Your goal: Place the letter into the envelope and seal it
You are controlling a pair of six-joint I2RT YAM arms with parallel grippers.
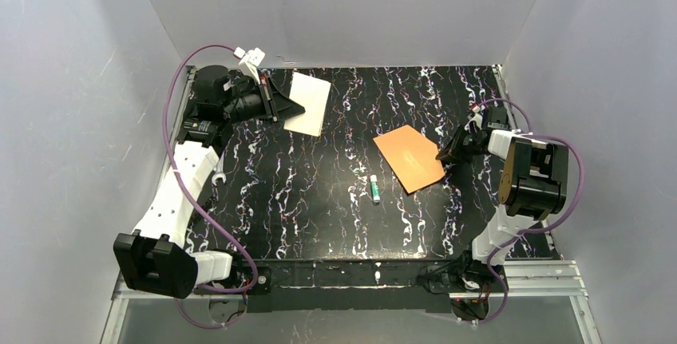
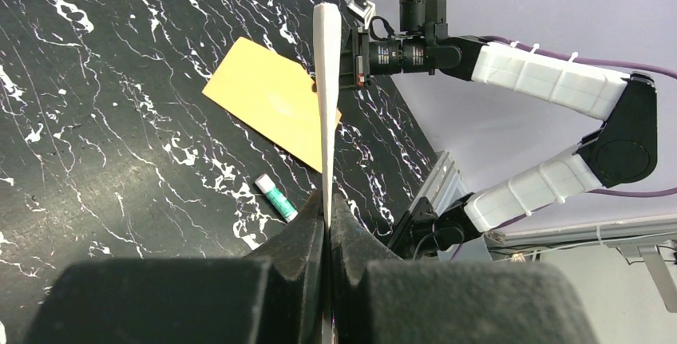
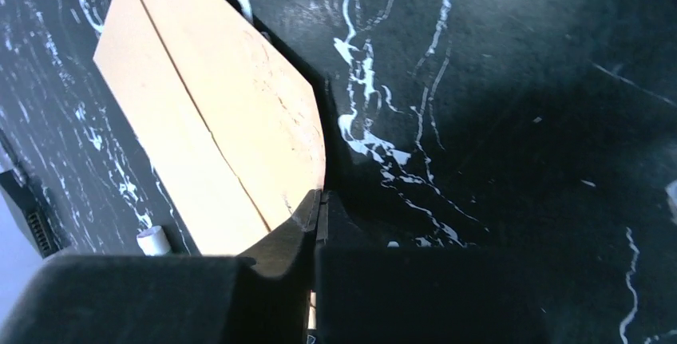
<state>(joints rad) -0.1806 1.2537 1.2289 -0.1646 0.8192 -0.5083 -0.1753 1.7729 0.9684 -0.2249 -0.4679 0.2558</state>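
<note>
Letter (image 1: 310, 103) sits pinched in left tool (image 1: 292, 108), envelope (image 1: 407, 159) in right tool (image 1: 441, 152).

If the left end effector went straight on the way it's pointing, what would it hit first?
Probably the envelope, or the right end effector gripping its edge: both lie ahead past the letter that the left end effector holds. Height is unclear, so it might pass above the envelope.

The letter (image 1: 310, 103), a pale cream sheet (its border is showing from above), is hanging tilted a little left of centre, pinched by the left gripper (image 1: 289, 109). The envelope (image 1: 409, 158), orange-brown, is lying right of centre, and the right gripper (image 1: 441, 154) is nipping its pointed right side.
</note>
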